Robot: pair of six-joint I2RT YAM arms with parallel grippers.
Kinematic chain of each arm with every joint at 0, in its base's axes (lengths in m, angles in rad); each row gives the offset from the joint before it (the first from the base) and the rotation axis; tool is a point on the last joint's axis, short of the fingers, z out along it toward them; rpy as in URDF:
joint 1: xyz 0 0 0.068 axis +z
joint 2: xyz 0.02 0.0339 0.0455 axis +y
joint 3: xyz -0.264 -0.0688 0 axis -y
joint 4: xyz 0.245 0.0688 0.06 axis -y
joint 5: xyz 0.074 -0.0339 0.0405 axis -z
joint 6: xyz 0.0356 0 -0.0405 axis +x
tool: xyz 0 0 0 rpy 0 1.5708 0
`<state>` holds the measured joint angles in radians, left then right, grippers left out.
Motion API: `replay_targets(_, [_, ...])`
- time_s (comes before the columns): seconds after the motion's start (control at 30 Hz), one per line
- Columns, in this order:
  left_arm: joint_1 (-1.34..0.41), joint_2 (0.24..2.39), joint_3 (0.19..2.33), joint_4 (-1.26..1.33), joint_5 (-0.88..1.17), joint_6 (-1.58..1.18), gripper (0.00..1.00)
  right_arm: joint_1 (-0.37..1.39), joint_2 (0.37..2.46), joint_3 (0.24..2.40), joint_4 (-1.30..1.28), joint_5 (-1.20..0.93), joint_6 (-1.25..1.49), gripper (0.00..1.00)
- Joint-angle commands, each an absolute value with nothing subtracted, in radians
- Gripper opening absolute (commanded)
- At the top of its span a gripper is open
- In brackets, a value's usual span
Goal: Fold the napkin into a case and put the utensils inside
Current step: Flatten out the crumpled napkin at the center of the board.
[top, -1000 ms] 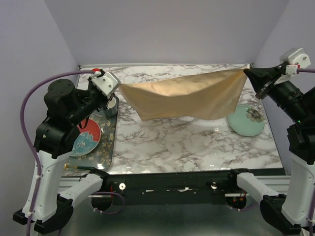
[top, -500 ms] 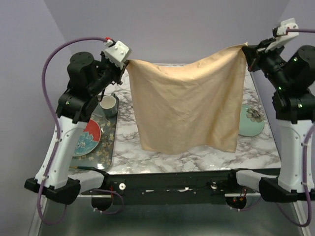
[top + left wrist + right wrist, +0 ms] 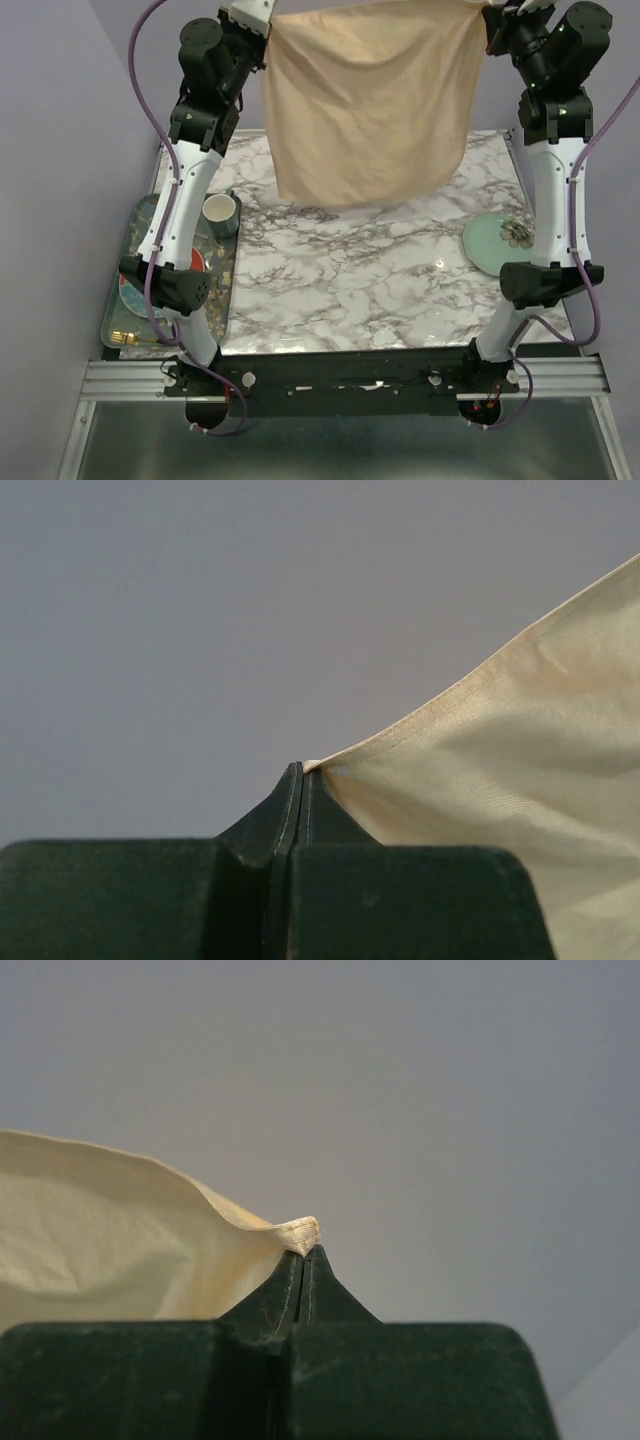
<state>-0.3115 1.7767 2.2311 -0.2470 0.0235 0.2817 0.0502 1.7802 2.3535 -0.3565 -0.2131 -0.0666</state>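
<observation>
Napkin (image 3: pixel 370 100) hangs as one open sheet high above the counter (image 3: pixel 370 290). It is stretched between the two arms by its top corners, and its lower edge is well clear of the marble. Lifting it this way probably lets the cloth drop flat and shed its wrinkles before it is laid down for the first fold.

At the far left, the grey patterned tray (image 3: pixel 218 275) sits on the counter's left edge. The gold utensils (image 3: pixel 122 338) lie at its near end and a cup (image 3: pixel 220 210) stands at its far end. They are parked away from the middle of the counter, so the folding area is not crowded.

Next comes the left pincer (image 3: pixel 268 22), clamped on the napkin's upper left corner. The left wrist view shows its tips pressed together with only the hem's point caught between them.

Across the sheet, the right pincer (image 3: pixel 490 15) grips the upper right corner the same way, with a small rolled nub of hem showing just above its closed tips. Such thin corner grips could slip if the cloth is pulled tighter.

On the right side of the counter, near the right arm, rests a green plate (image 3: pixel 490 245).

No fold has been made yet, and the utensils lie untouched.
</observation>
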Motion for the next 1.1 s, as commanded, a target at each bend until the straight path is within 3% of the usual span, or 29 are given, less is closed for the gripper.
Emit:
replay_targets(0.0, [-0.278, 1.829, 2.39, -0.207, 0.067, 0.311, 0.0, 0.035, 1.812, 2.419, -0.241, -0.256, -0.118, 0.01])
replay_targets(0.07, [-0.276, 1.786, 2.323, -0.216, 0.144, 0.363, 0.0, 0.032, 1.786, 2.331, -0.195, -0.341, -0.147, 0.01])
replay_targets(0.27, [-0.278, 1.507, 1.716, -0.192, 0.279, 0.538, 0.0, 0.032, 1.582, 1.76, -0.106, -0.546, -0.381, 0.01])
replay_targets(0.4, [-0.285, 1.353, 1.301, -0.254, 0.38, 0.623, 0.0, 0.032, 1.435, 1.386, -0.104, -0.6, -0.555, 0.01])
replay_targets(0.57, [-0.302, 1.23, 0.999, -0.316, 0.403, 0.684, 0.0, 0.032, 1.292, 1.009, -0.12, -0.603, -0.686, 0.01])
replay_targets(0.7, [-0.317, 1.235, 0.827, -0.322, 0.384, 0.672, 0.0, 0.032, 1.285, 0.899, -0.162, -0.592, -0.768, 0.01])
replay_targets(1.07, [-0.429, 1.23, 0.647, -0.38, 0.373, 0.632, 0.02, 0.032, 1.27, 0.767, -0.412, -0.569, -0.959, 0.01])
